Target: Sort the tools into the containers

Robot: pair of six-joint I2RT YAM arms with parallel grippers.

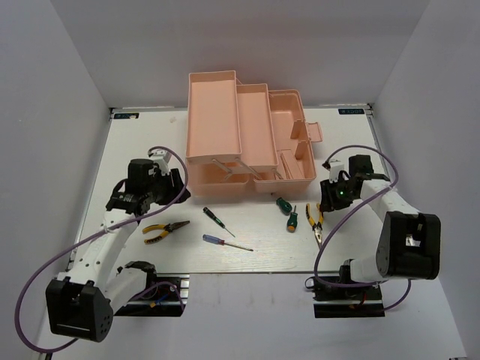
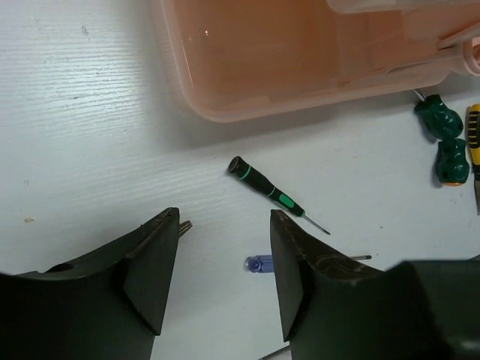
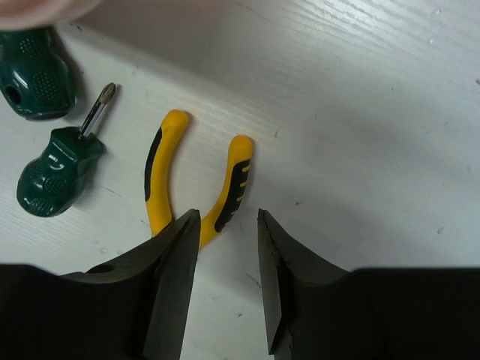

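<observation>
Top view: one toolbox (image 1: 247, 135) stands at upper centre with its trays folded out. Below it six tools lie on the table (image 1: 135, 150):
- two pliers (image 1: 165, 230) (image 1: 315, 221)
- two stubby screwdrivers (image 1: 283, 204) (image 1: 292, 220)
- two thin screwdrivers (image 1: 217, 221) (image 1: 225, 241)

Left wrist view: left gripper (image 2: 225, 217) fingers spread, empty. One thin screwdriver (image 2: 274, 193) lies at centre.

Right wrist view: right gripper (image 3: 227, 217) fingers spread, empty. One pliers (image 3: 199, 180) lies at centre.

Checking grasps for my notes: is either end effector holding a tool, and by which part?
Nothing is held; left end effector and right end effector are both open, empty.
</observation>
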